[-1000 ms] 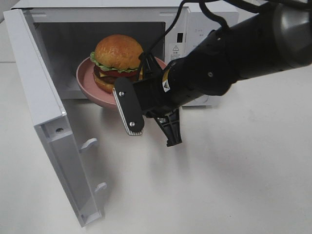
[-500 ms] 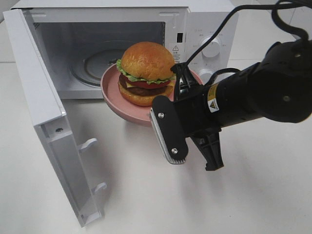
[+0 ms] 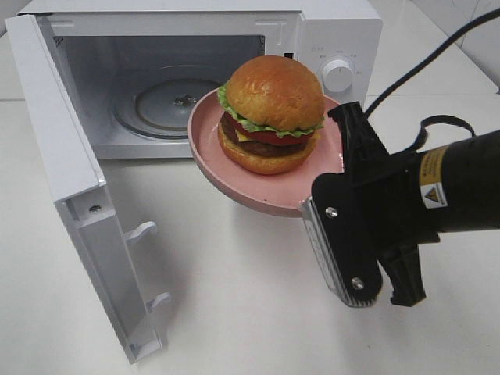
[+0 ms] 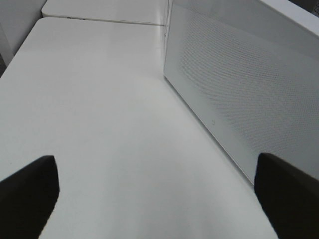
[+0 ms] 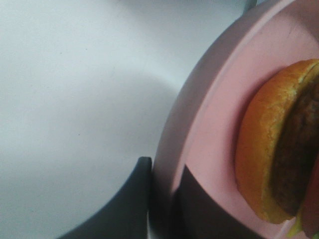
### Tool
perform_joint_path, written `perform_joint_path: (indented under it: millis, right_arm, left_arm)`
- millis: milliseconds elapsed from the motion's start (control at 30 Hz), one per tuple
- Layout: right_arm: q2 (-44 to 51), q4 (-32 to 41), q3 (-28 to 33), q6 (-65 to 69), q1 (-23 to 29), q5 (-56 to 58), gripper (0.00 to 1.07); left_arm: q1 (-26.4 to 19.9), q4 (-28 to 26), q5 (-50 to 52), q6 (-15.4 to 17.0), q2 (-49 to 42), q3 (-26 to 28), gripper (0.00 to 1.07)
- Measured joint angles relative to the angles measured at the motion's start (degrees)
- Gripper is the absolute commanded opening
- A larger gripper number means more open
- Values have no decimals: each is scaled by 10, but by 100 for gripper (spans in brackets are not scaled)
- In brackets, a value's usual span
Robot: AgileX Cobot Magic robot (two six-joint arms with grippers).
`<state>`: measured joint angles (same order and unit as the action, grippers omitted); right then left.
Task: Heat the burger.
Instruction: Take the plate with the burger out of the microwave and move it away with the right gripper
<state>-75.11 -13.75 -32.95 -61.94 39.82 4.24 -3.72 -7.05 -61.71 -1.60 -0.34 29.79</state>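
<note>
Right gripper [image 3: 341, 168] clamped on the near-right rim of the pink plate [image 3: 205, 134], one finger above the rim, one below; same pinch visible in the right wrist view, dark fingers [image 5: 142, 199] either side of the plate edge. Plate held in the air, outside the microwave [image 3: 328, 31], just in front of the open cavity and above the white table [image 3: 234, 312]. Tilted a little, with the far-left edge overlapping the cavity opening in the high view.

Burger [image 3: 273, 114] sitting roughly centred on the plate, upright, stack axis vertical: bottom bun, dark patty, red layer, green lettuce, rounded golden bun on top. No visible lean or slide. Round in plan, so no real long axis or heading.

Microwave door [image 3: 78, 195] swung wide open to the left, glass turntable [image 3: 168, 101] bare inside.

Left gripper [image 4: 159, 194] spread wide, holding nothing, fingertips [image 4: 30, 189] at the frame corners over bare table beside the microwave's open door.
</note>
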Motion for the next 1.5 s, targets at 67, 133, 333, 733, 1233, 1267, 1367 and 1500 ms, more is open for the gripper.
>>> perform_joint_path:
  millis: [67, 133, 333, 733, 1233, 1267, 1367, 1500]
  right_arm:
    - [25, -1, 14, 0, 0, 16, 0]
    - [34, -4, 20, 0, 0, 25, 0]
    - [111, -13, 55, 5, 0, 93, 0]
    - [223, -48, 85, 74, 0, 203, 0]
    - [293, -127, 99, 266, 0, 367, 0]
    - [293, -127, 99, 266, 0, 367, 0]
    - [293, -149, 99, 316, 0, 384, 0]
    - [293, -176, 99, 391, 0, 402, 0]
  left_arm:
    - [0, 0, 0, 0, 0, 0, 100]
    - [0, 0, 0, 0, 0, 0, 100]
    - [0, 0, 0, 0, 0, 0, 100]
    - [0, 0, 0, 0, 0, 0, 100]
    - [0, 0, 0, 0, 0, 0, 100]
    - [0, 0, 0, 0, 0, 0, 100]
    - [0, 0, 0, 0, 0, 0, 100]
    - [0, 0, 0, 0, 0, 0, 100]
